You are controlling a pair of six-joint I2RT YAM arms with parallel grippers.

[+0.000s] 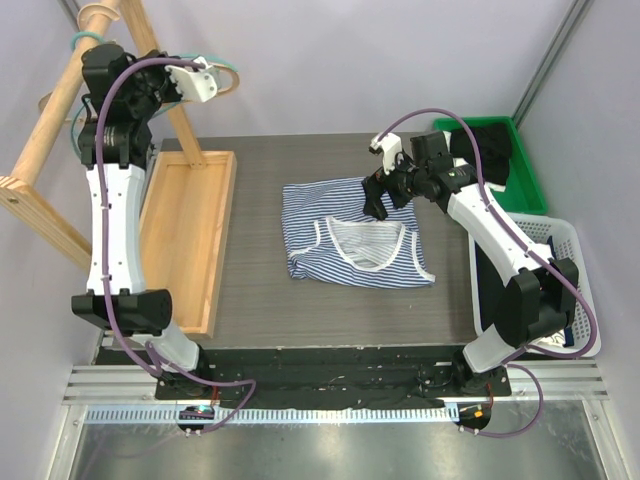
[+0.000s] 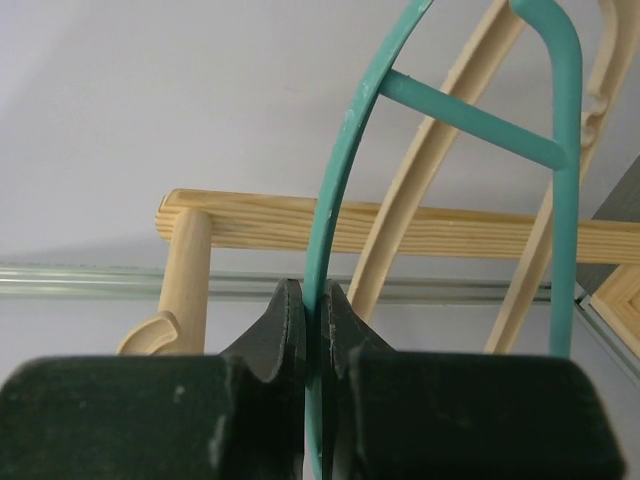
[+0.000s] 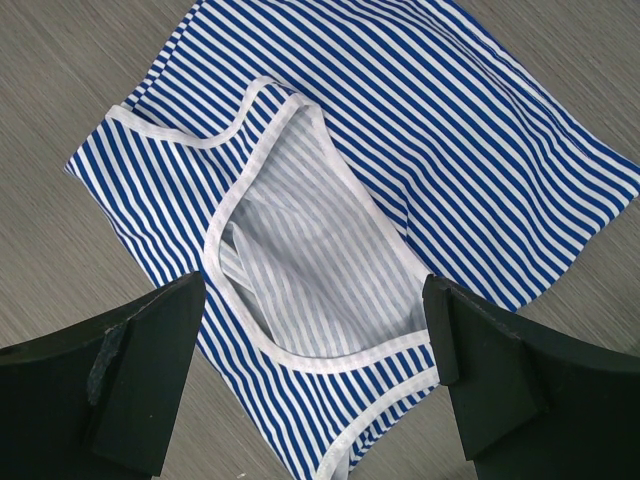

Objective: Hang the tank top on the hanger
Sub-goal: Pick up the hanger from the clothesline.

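The striped navy-and-white tank top [image 1: 345, 255] lies crumpled flat on the dark table, its white-trimmed neck opening facing up. My right gripper [image 1: 375, 205] hovers over its far edge. In the right wrist view this gripper [image 3: 315, 330] stands open, wide, with the tank top [image 3: 430, 130] below and nothing between the fingers. At the top left, my left gripper [image 1: 215, 80] is raised at the wooden rack. In the left wrist view it [image 2: 316, 300] is shut on the thin teal hanger [image 2: 340, 180], which runs up between the jaws.
A wooden rack [image 1: 60, 110] stands at the far left with a tan wooden hanger [image 2: 420, 190] beside the teal one. A wooden tray [image 1: 185, 230] lies left of the table. A green bin [image 1: 525, 170] holds a black garment [image 1: 490, 145]; a white basket [image 1: 565, 260] sits at the right.
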